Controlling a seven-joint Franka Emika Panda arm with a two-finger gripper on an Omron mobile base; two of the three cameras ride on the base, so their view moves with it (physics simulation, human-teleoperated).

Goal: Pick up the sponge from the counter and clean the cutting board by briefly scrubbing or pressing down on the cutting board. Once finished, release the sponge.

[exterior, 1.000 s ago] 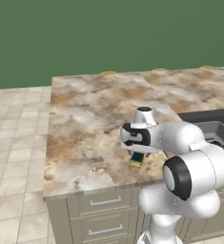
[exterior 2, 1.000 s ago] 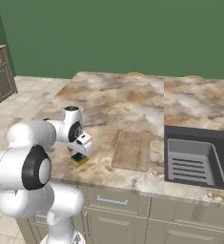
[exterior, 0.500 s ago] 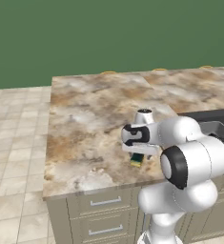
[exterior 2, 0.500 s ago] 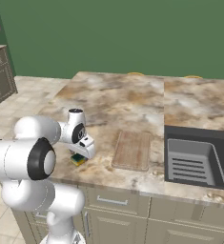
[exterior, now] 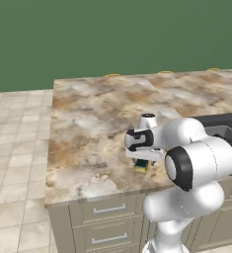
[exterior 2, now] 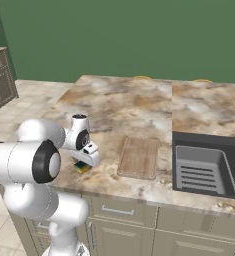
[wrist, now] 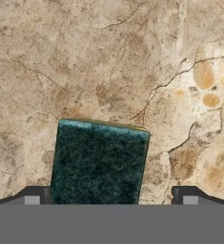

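The sponge, dark green on top with a yellow body, lies on the marbled counter near its front edge. My gripper hangs straight above it, open, with one fingertip on each side of the sponge and clear of it. The hand covers part of the sponge in the left base view. The brown wooden cutting board lies flat on the counter to the right of the sponge, between it and the sink.
A dark sink basin is sunk into the counter right of the board. Drawer fronts with metal handles run below the front edge. A tiled floor lies left of the counter.
The hand has dropped a little closer to the sponge. The sponge and board have not moved, and the fingers stay open.
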